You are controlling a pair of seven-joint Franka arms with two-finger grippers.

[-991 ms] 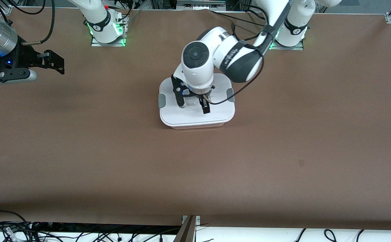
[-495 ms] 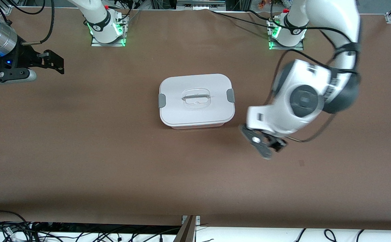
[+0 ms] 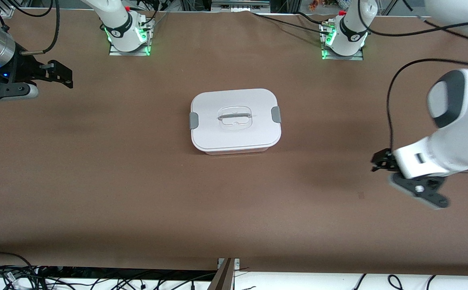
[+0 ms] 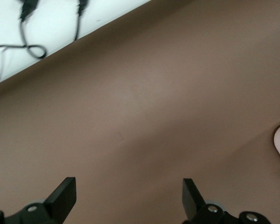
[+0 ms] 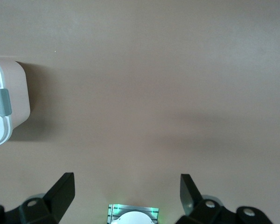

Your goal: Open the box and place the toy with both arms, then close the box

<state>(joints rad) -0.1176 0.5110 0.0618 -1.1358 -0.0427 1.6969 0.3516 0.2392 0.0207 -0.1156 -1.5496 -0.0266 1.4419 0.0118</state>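
Now | box (image 3: 236, 120) shut, rigid, light, slick: grip handle (image 3: 235, 117) | left gripper (image 4: 129, 198), box's 4 o'clock, wide, empty | right gripper (image 5: 126, 196), 10 o'clock, wide, empty

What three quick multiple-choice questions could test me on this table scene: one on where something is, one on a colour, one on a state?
1. Where is the box?
A. at the middle of the table
B. at the table's edge nearest the front camera
C. in the left gripper

2. What colour are the lid's side clips?
A. green
B. grey
C. red

3. How is the box?
A. lid off
B. tipped on its side
C. lid on, upright

Answers:
1 A: it sits mid-table, between the two arms' ends.
2 B: both clips show grey against the white lid.
3 C: the lid covers the box, handle up; the left gripper and the right gripper are open, over bare table, holding nothing.
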